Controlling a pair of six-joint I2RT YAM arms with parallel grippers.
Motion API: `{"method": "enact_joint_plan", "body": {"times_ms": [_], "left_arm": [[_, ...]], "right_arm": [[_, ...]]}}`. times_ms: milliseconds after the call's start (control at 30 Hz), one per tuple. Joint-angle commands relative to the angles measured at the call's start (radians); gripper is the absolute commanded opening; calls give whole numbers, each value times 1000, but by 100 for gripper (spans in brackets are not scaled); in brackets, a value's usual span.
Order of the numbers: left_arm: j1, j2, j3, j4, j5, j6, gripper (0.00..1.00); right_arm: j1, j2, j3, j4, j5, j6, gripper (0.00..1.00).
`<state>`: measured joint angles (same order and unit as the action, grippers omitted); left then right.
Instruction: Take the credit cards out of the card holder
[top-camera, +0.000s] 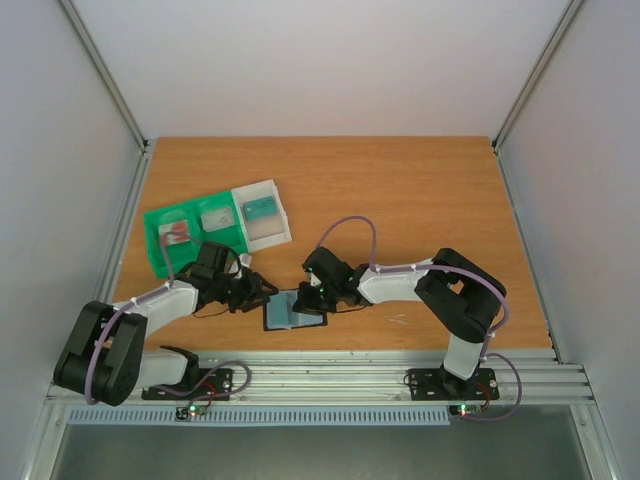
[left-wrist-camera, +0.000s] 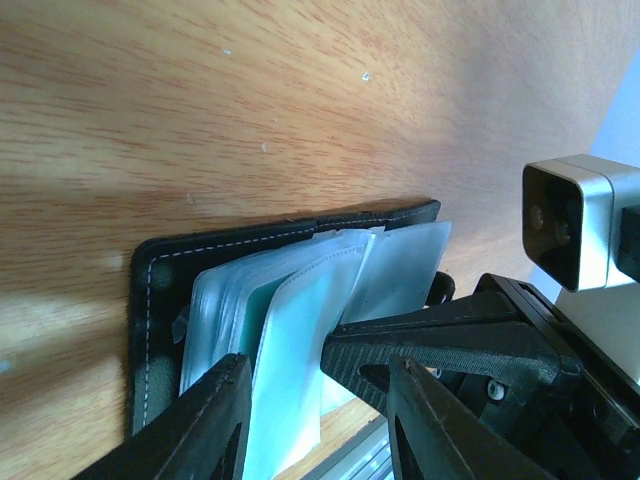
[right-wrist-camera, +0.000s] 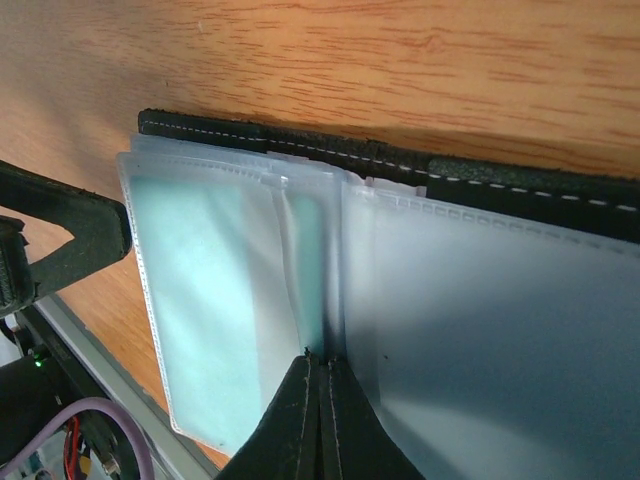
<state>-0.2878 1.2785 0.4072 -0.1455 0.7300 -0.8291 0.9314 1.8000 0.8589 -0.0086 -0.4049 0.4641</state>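
The card holder (top-camera: 295, 312) lies open near the table's front edge, a black wallet (left-wrist-camera: 150, 300) with pale blue-grey pockets (right-wrist-camera: 480, 300) fanned up. A teal credit card (left-wrist-camera: 290, 350) shows inside one clear pocket (right-wrist-camera: 195, 290). My left gripper (left-wrist-camera: 310, 400) is open, its jaws on either side of that raised pocket from the holder's left side (top-camera: 262, 290). My right gripper (right-wrist-camera: 320, 358) is shut with nothing between the fingers. Its tips press on the fold between the pockets (top-camera: 312, 295), and they also show as a black wedge in the left wrist view (left-wrist-camera: 332, 350).
A green compartment tray (top-camera: 158, 245) stands at the back left, with a red-blotched card (top-camera: 175, 232) and a pale card (top-camera: 215, 218) in it. A clear-white box (top-camera: 268, 232) beside it holds a teal card (top-camera: 260, 208). A metal rail (top-camera: 330, 375) runs along the table's front edge.
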Motion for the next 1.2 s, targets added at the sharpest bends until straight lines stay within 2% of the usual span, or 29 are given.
{"method": "enact_joint_plan", "body": {"times_ms": [0,567,867,1167], "left_arm": [[-4,12,-1,50,15,-1,39],[-4,34,3,84,41,-17,37],[-14,-30,4,77,57,-52,36],[-115,-42,33,98,34,-103,37]], "right_arm": [[7,15,-30,-49,16,14,1],[7,25,-29,-35,3,13,1],[7,18,-30,-16,-7,7,2],[7,-17,-35,5,-5,-9,7]]}}
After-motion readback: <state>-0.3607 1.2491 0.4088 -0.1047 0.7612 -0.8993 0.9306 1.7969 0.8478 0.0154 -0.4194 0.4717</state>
